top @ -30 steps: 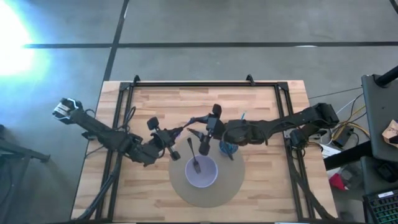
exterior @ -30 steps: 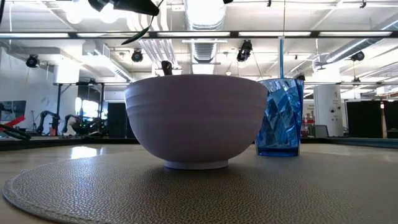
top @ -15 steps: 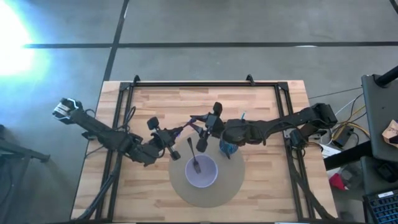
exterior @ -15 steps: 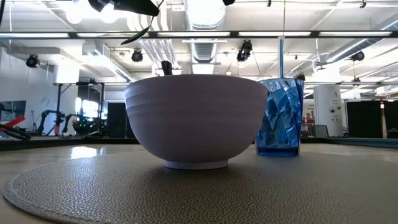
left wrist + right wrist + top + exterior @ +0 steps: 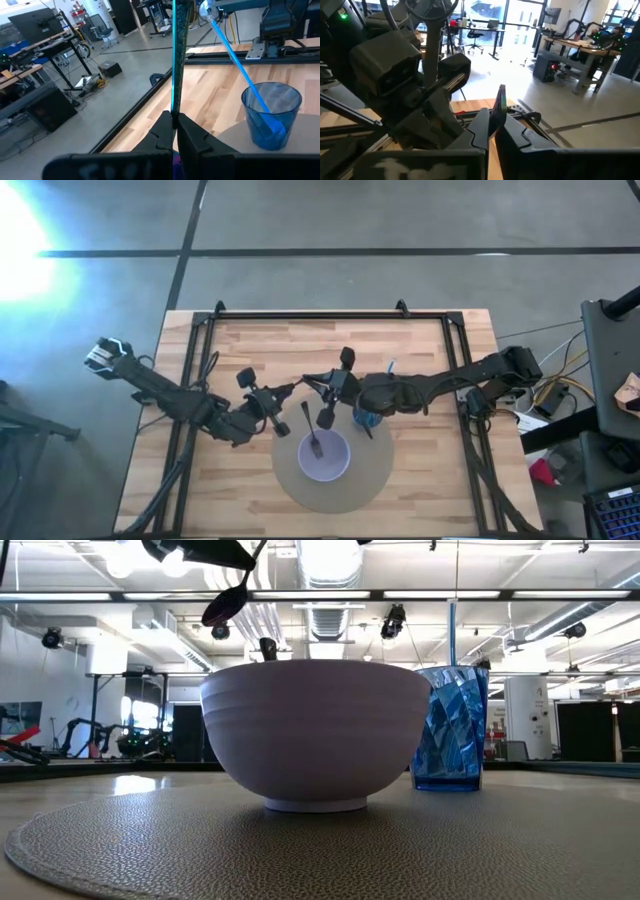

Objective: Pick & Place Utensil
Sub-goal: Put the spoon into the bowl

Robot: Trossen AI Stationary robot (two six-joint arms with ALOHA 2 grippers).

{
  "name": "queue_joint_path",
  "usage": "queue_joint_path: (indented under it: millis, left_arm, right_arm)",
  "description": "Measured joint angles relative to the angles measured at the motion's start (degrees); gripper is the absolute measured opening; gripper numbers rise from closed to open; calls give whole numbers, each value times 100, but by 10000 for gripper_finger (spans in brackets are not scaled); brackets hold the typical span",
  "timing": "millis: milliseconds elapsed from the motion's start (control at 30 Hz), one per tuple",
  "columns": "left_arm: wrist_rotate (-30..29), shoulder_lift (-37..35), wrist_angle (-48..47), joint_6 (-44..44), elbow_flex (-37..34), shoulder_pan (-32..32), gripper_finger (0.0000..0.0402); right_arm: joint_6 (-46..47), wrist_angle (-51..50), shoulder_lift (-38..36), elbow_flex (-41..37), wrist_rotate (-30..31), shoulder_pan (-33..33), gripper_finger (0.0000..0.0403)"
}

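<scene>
A thin dark spoon [image 5: 298, 386] hangs in the air above the table's middle, between my two grippers. Its bowl [image 5: 225, 605] shows in the low view, hanging down left of the purple bowl [image 5: 323, 457]. My left gripper [image 5: 283, 392] is shut on the spoon from the left. My right gripper [image 5: 316, 384] is shut on it from the right. A black fork [image 5: 311, 430] stands in the purple bowl, its handle [image 5: 267, 645] leaning over the rim. A blue cup [image 5: 367, 418] holds a blue utensil [image 5: 235, 60]. My left gripper pinches the spoon's thin handle [image 5: 174, 107] between its two fingers, coming nearly level from the table's left. The handle runs on straight ahead past the fingertips, and the spoon is clear of the table. My right gripper pinches a flat dark end of the spoon [image 5: 499, 102] between its two fingers, level from the table's right. A short piece sticks out past the fingertips. It faces my left gripper [image 5: 420, 85] closely.
The purple bowl stands on a round grey placemat [image 5: 375, 480] at the near middle, with the blue cup at the mat's far right edge. A black frame [image 5: 330, 314] runs around the wooden table. Bare wood lies at the far side and both near corners.
My right gripper has shut on the spoon that my left gripper holds; both arms have kept their places. In the low view the spoon's bowl has turned from edge-on to showing its face.
</scene>
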Motion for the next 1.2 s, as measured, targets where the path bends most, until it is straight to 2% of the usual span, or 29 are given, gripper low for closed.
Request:
queue_joint_path:
  millis: [400, 600, 933, 1067, 1200]
  left_arm:
    - [45, -4, -12, -10, -3, -15, 33]
    - [35, -4, -10, 463, -3, -7, 66]
    - [25, -100, -6, 474, -3, -7, 145]
    - [29, -175, -6, 438, -3, -7, 161]
    - [47, -244, -6, 426, -3, -7, 165]
  right_arm:
    - [-232, -24, -16, 0, 148, -20, 11]
    - [-268, -150, -92, -2, 96, 2, 11]
    - [-266, -1094, -597, -2, 43, 39, 11]
    - [-171, -1547, -880, -2, -47, 42, 11]
    - [30, -1986, -1180, -2, -399, 49, 11]
